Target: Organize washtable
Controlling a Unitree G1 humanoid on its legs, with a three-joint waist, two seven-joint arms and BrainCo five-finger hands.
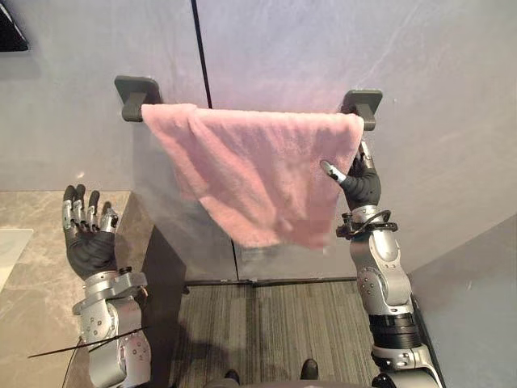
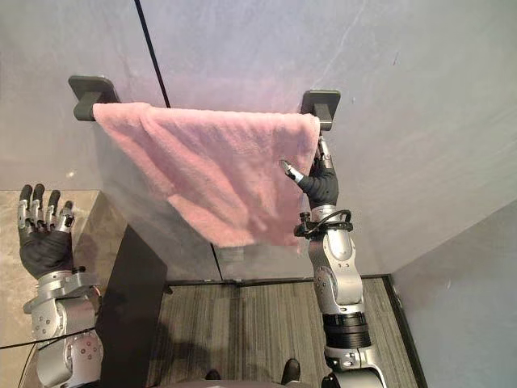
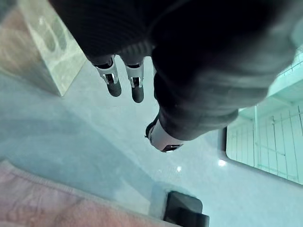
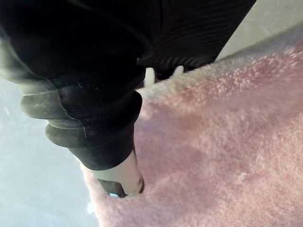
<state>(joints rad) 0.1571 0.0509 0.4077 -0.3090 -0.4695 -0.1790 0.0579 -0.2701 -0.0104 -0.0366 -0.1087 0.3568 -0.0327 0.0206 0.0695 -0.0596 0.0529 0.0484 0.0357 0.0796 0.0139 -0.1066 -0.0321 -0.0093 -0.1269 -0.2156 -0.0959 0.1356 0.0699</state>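
- One hand is at work: the right hand (image 1: 360, 186) is raised to the right-hand edge of the pink towel (image 1: 250, 174), just below the right bracket (image 1: 362, 105). Its thumb (image 4: 120, 177) lies on the front of the cloth.
- Whether that hand is closed on the towel or only resting against it cannot be told, since the cloth's edge covers the rest of it.
- Standing at the edge suits a straightening move, I judge: from there the cloth can be drawn along the rail or tugged level.
- The towel is draped between the right bracket and the left bracket (image 1: 137, 97) on the grey wall (image 1: 323, 48), its top edge reaching from one to the other.
- It hangs unevenly, with the lower hem slanting down to a low point right of the middle, so it probably wants squaring before the job counts as tidy.
- The left hand (image 1: 87, 238) is held upright over the marble worktop (image 1: 40, 307), wide open and holding nothing, well apart from the towel. It seems simply kept out of the way.
- Below the towel lies the striped floor (image 1: 266, 323).
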